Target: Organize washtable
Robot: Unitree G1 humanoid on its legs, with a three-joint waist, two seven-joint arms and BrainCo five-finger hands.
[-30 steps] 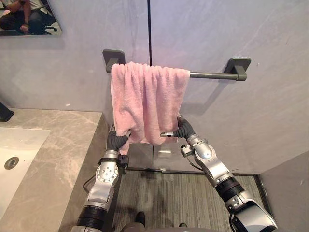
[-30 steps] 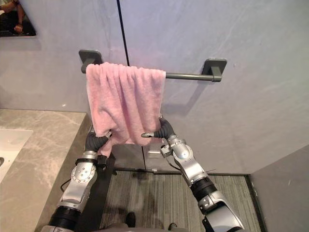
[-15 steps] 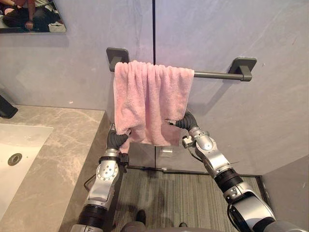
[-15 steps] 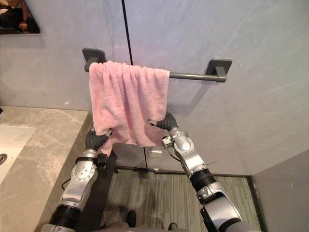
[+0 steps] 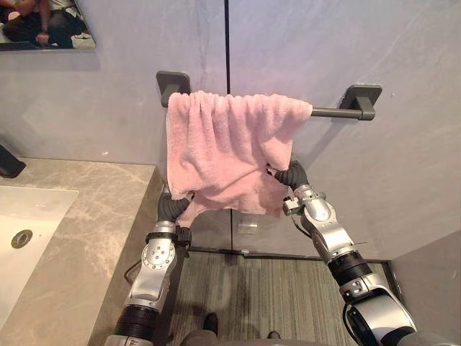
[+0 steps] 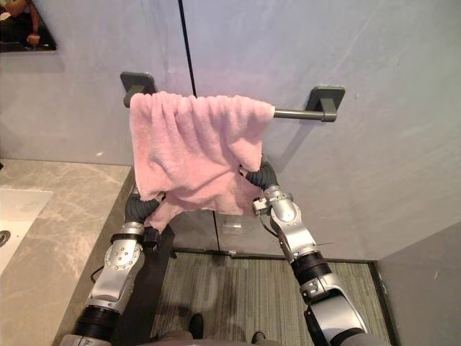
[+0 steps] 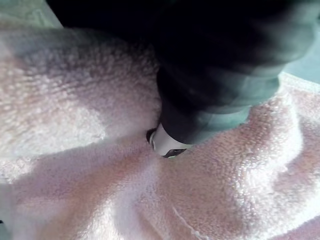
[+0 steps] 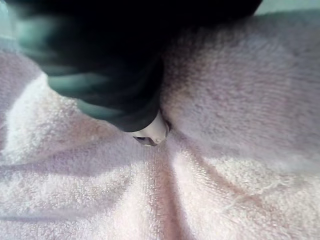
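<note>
A pink towel (image 5: 223, 151) hangs over a dark grey towel bar (image 5: 335, 112) fixed to the wall. My left hand (image 5: 173, 207) is at the towel's lower left corner, fingers curled into the cloth. My right hand (image 5: 292, 175) is shut on the towel's right edge, halfway down, holding it out toward the right so the cloth fans wide along the bar. Seen from the left wrist, my left hand (image 7: 210, 90) presses into bunched pink towel (image 7: 75, 125). Seen from the right wrist, my right hand (image 8: 110, 80) does the same, with towel (image 8: 240, 125) gathered into folds around it.
A stone counter (image 5: 79, 238) with a white sink (image 5: 21, 231) and a dark tap (image 5: 9, 164) stands at the left. A mirror (image 5: 43, 25) hangs at the upper left. Striped flooring (image 5: 266, 295) lies below the towel, and a low grey wall (image 5: 432, 288) is at the right.
My right hand closed on the towel's right edge and drew it right and upward, spreading the cloth along the bar. My left hand kept its hold at the lower left corner.
</note>
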